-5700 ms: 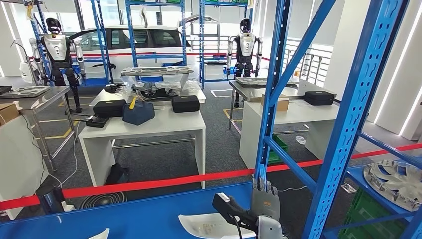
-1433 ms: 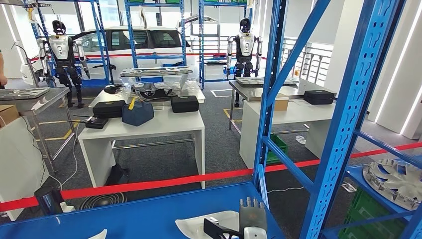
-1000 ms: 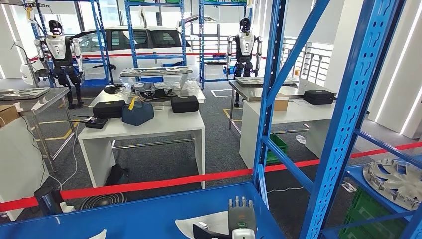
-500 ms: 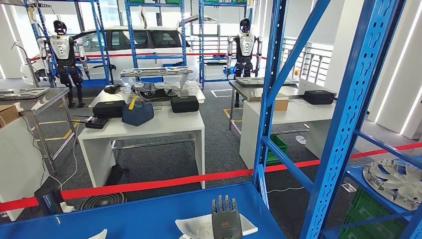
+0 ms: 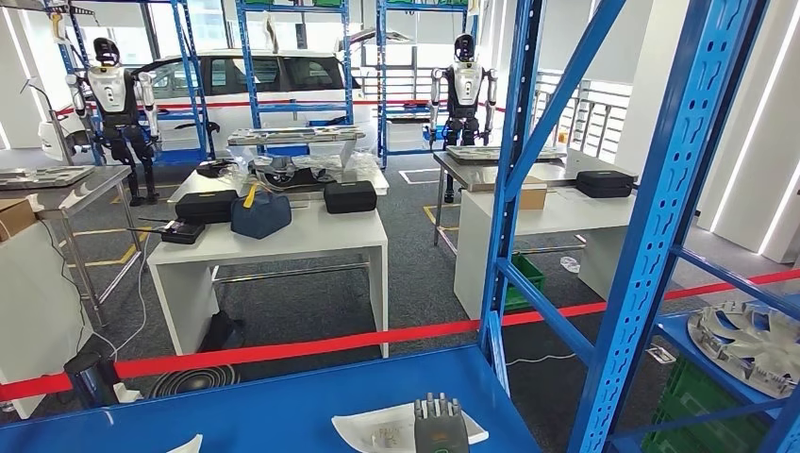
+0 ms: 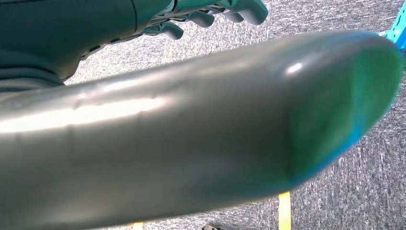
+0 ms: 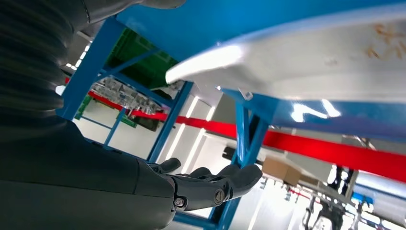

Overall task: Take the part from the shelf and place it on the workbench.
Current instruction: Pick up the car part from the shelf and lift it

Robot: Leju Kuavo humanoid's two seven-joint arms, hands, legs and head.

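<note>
Fingers of the right hand [image 5: 438,427] stand straight and slightly apart at the bottom of the head view, holding nothing; the right wrist view shows the same hand [image 7: 210,184] flat and extended with nothing in it. It sits at the near edge of the white part [image 5: 408,425], which lies flat on the blue shelf [image 5: 283,406]. From the head view the hand overlaps the part's right half, so I cannot tell whether the fingers touch it or hover just over it. In the wrist view the part [image 7: 306,57] spreads across the shelf surface close by the hand, with open air between its pale edge and the fingertips.

The part is a shallow, elongated piece whose long axis runs left to right across the shelf, crosswise to the pointing fingers. It lies directly ahead of and under the right hand, so that hand is plainly the nearer one. The left hand [image 6: 206,14] hangs by the grey carpeted floor [image 6: 335,182], fingers loosely curled on nothing, well away from the shelf.

My reading is that the grasp is not yet made: the hand needs to close across the part's short width before lifting. A white table [image 5: 283,241] stands beyond the red tape barrier [image 5: 311,344].
</note>
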